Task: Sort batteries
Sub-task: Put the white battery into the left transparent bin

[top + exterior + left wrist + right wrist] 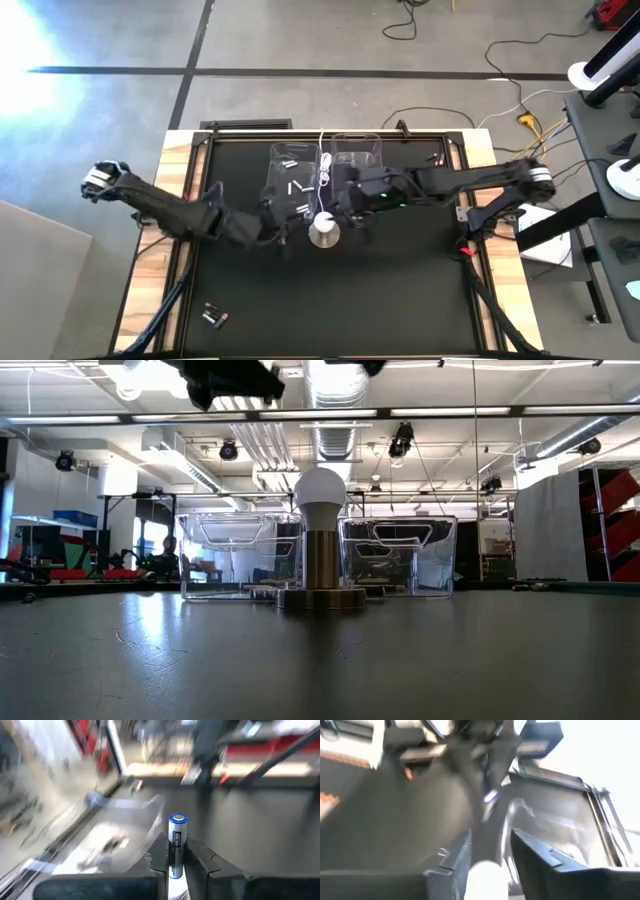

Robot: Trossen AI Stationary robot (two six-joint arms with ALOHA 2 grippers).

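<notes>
Your left gripper (176,862) is clamped on a slim silver-white cylindrical battery with a blue cap (176,845), held upright, just beside the left of two clear plastic bins (295,170) and near the round white lamp on its brass base (324,230).

Risks:
- The grip sits low on the cell. If you swing fast, it may pivot or slip out short of the bin.
- The right gripper (490,851), fingers apart and holding nothing you can see, works just beside the lamp. The arms crowd each other there and could collide or knock the lamp.
- Dropping into the wrong clear bin (355,160) spoils the sort.

Views:
- Both wrist views show the held battery.
- Only the high view shows loose dark batteries (213,316) far from the lamp, near the front of the black counter (400,290).
- The low view shows the bins behind the lamp, their contents unclear.
</notes>
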